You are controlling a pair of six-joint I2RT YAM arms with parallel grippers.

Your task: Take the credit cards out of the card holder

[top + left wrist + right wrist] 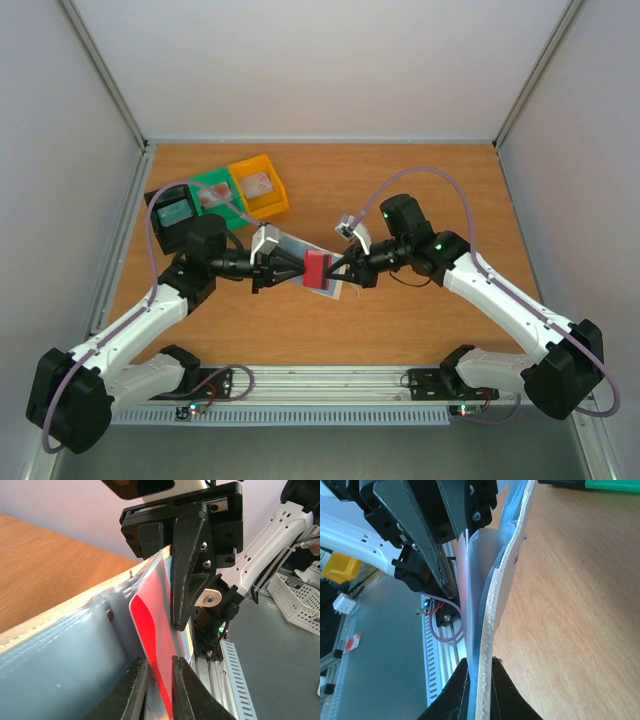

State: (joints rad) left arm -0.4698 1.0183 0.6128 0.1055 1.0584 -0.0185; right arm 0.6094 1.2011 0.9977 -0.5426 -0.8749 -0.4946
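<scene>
Red credit card (150,630): likely light, stiff, slick, best gripped by free edge; between left gripper's slightly open fingers, floppy card holder (502,580) clamped tight in right gripper (479,662).

The card holder (335,288) is held over the middle of the table (420,320), between the two arms. The left gripper (297,268) is at its left and the right gripper (345,268) pinches its right edge. A card (317,268) sticks out between the left gripper's fingers. A row of bins (222,193) sits behind, to the left.
</scene>
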